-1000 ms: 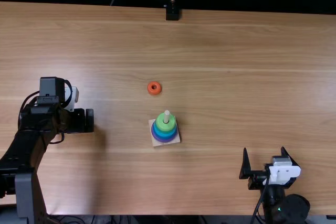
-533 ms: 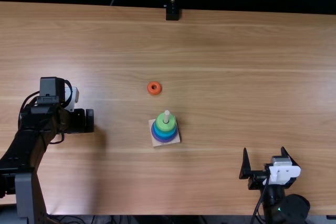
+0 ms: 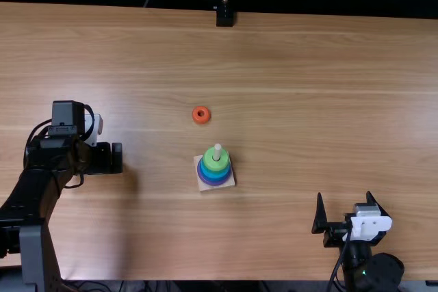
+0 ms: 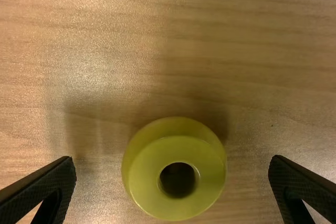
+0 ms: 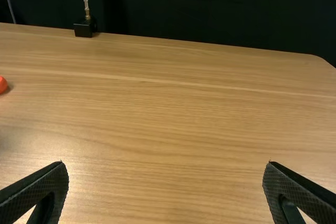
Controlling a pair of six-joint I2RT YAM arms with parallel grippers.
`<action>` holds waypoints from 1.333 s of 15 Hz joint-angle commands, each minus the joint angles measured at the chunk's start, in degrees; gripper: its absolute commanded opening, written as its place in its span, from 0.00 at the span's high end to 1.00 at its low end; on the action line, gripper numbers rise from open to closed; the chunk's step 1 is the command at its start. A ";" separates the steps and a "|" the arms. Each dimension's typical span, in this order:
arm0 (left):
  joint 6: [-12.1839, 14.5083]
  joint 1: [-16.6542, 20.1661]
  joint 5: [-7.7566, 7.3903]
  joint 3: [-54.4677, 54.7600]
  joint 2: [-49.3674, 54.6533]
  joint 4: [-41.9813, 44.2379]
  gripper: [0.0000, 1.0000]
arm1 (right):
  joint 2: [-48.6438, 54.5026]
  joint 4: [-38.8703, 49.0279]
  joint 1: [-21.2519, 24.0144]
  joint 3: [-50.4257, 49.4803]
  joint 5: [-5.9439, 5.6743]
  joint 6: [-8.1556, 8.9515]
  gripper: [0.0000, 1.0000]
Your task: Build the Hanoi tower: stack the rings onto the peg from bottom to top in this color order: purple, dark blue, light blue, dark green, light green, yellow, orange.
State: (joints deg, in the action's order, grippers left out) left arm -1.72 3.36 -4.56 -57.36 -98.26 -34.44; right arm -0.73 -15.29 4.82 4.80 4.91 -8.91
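- One left tool (image 4: 172, 162) is hanging over the desk (image 3: 274, 66) with its fingers spread wide, gripping nothing; that breadth is presumably giving it room to straddle a ring without knocking it.
- Between those fingers, the yellow ring (image 4: 178, 149) is lying flat on the desk, with gaps on both sides; its placing is suiting a straight closing grip, and it is looking like the next piece due.
- Farther right, the orange ring (image 3: 196, 117) is resting on the desk beyond the base (image 3: 203, 186), apart from it, probably waiting because its colour is coming last.
- Near the middle, the base is holding the peg (image 3: 217, 149) upright, its tip showing above the light green ring (image 3: 216, 163); blue and purple rings are sitting lower, the broader ones bearing the narrower.
- At far right, the right tool (image 3: 344, 194) is standing open and empty near the desk's near edge, seemingly keeping out of the way.
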 commanded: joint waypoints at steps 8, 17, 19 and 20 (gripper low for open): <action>0.45 -0.45 -0.19 0.32 -0.79 -0.26 0.20 | 0.73 -3.02 0.72 -3.92 -0.16 -0.16 0.00; 0.56 -0.45 0.34 1.11 -1.59 -2.06 0.37 | 0.73 -3.02 0.72 -3.92 -0.16 -0.27 0.00; 0.45 -0.45 0.34 1.11 -1.94 -1.95 0.38 | 0.73 -3.02 0.72 -3.92 -0.16 -0.27 0.00; 0.45 -0.45 0.34 1.38 -1.94 -1.85 0.47 | 0.73 -3.02 0.72 -3.92 -0.16 -0.27 0.00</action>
State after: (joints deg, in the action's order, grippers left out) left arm -1.67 3.36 -4.29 -57.25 -99.11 -36.40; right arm -0.73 -15.27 4.82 4.80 4.91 -8.95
